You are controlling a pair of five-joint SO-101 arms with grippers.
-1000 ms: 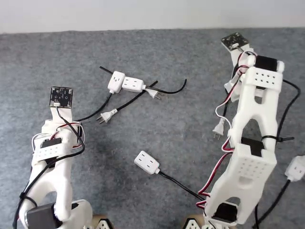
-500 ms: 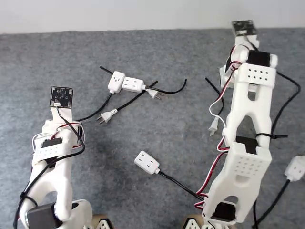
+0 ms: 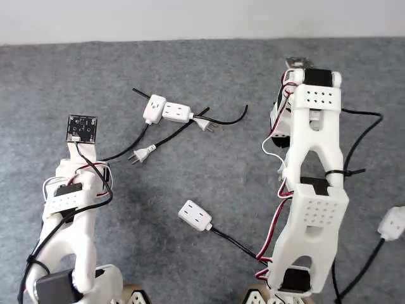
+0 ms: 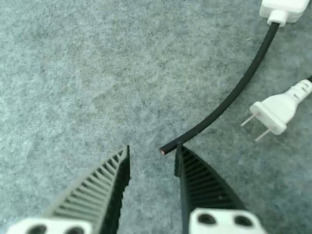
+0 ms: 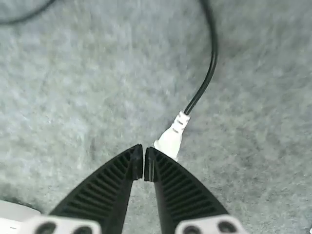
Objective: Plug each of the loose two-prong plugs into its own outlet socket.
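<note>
- My left gripper (image 4: 152,148) hangs open over the left side of the bench (image 3: 76,69). The cut end of a black cable (image 4: 233,97) lies between its fingers.
- A loose white plug (image 4: 274,111) lies just beside that cable, prongs bare.
- My right gripper (image 5: 144,148) is right of the middle of the bench, fingers closed together on nothing. A second plug (image 5: 170,140) lies right at its tips.
- One socket (image 3: 195,215) sits front-middle, another (image 3: 177,113) lies mid-bench toward the back, and what looks like a third (image 3: 393,223) is at the right edge.
</note>
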